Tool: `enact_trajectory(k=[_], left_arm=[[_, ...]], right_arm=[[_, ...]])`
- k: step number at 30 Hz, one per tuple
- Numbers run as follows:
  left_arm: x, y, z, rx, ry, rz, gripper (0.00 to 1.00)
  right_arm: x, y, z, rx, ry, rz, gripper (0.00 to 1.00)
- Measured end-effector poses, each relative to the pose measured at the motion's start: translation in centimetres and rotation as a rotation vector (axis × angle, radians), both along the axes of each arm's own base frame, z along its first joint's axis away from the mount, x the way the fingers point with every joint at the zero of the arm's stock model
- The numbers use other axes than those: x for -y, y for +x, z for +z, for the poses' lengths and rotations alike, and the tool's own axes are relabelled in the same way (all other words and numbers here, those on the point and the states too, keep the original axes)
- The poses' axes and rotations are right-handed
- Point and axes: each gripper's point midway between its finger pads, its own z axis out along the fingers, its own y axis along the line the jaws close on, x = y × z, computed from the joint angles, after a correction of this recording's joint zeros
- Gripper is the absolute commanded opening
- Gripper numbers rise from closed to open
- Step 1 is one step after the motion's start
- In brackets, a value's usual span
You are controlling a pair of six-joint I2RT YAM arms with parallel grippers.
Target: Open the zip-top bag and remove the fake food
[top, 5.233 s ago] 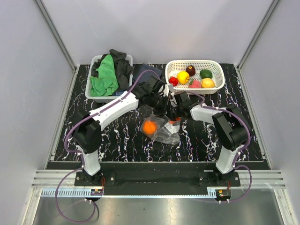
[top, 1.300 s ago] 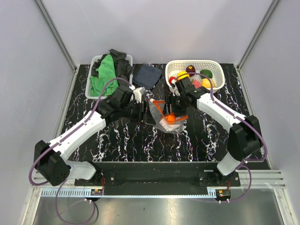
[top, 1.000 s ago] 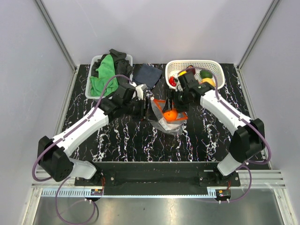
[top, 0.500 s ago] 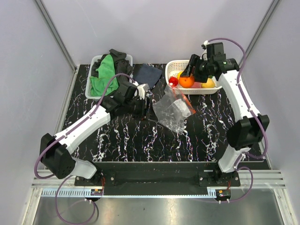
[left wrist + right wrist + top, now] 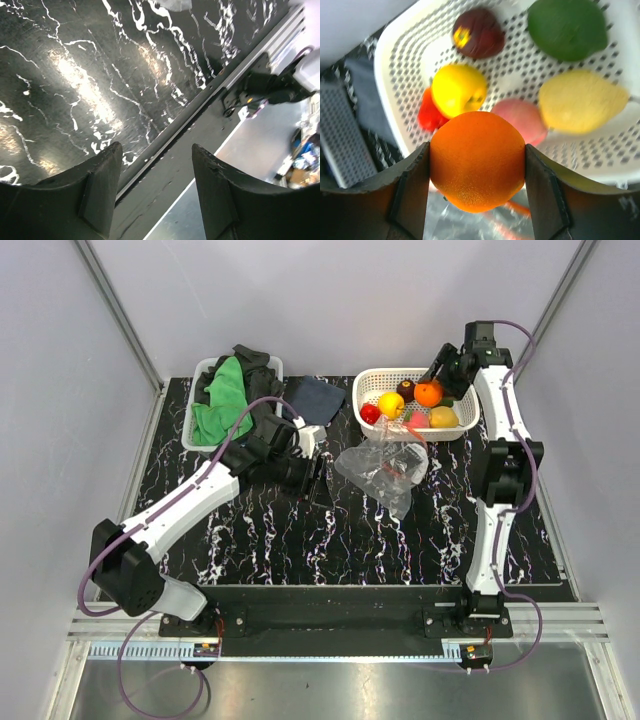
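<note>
The right pincer (image 5: 477,186) is clamped on the orange fruit (image 5: 477,160), one finger on each flank, and it hangs right over the white basket (image 5: 380,373). That is the relation that matters. The basket floor lies straight below the pincer, and the basket's long axis runs 9 to 3 o'clock in the top view, so I'd say a plain release does it.

Underneath, the wrist view shows a yellow fruit (image 5: 458,91), a pink one (image 5: 524,116) and a pale yellow one (image 5: 580,102). The orange should come down among those.

The zip-top bag (image 5: 385,468) lies crumpled on the bench (image 5: 250,530), at about 7 o'clock from the right pincer and near the basket's front wall. Something dark shows through the plastic, and I can't tell what it is.

The left pincer (image 5: 312,472) sits just at the bag's 9 o'clock, fingers apart and gripping nothing. That makes the left arm the nearer one to the bag.

A second ago the orange was still down at the bag, between the two arms. Half a second ago it was lifted over the basket's 9 o'clock end. Now it has travelled towards 3 o'clock, above the middle, and the bag lies crumpled without it.
</note>
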Motion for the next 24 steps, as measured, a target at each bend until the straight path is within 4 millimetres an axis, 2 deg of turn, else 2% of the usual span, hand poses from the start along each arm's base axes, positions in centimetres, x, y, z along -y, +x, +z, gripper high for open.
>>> enact_trajectory(k=[5, 6, 8, 9, 11, 13, 20, 24], left_arm=[[-0.4, 0.0, -0.3, 0.042, 0.020, -0.049, 0.61], [-0.4, 0.0, -0.2, 0.049, 0.022, -0.057, 0.61], [-0.6, 0.1, -0.1, 0.063, 0.026, -0.069, 0.61], [-0.6, 0.1, 0.0, 0.072, 0.028, -0.075, 0.61], [-0.7, 0.3, 0.2, 0.083, 0.029, -0.080, 0.61], [-0.8, 0.5, 0.4, 0.094, 0.030, -0.085, 0.61], [-0.6, 0.9, -0.4, 0.071, 0.041, -0.100, 0.64], [-0.3, 0.8, -1.0, 0.049, 0.039, -0.116, 0.66]], right_arm=[[2.6, 3.2, -2.9, -0.008, -0.021, -0.049, 0.32], [2.8, 3.5, -3.4, -0.013, -0.022, -0.053, 0.44], [3.0, 3.6, -4.2, -0.028, -0.025, -0.057, 0.59], [3.0, 3.6, -4.5, -0.036, -0.025, -0.057, 0.69], [2.8, 3.7, -4.9, -0.042, -0.023, -0.055, 0.81], [2.8, 3.7, -5.0, -0.045, -0.020, -0.058, 0.99], [2.8, 3.4, -5.1, -0.057, -0.021, -0.060, 1.00], [2.8, 2.4, -4.3, -0.075, -0.022, -0.060, 0.99]])
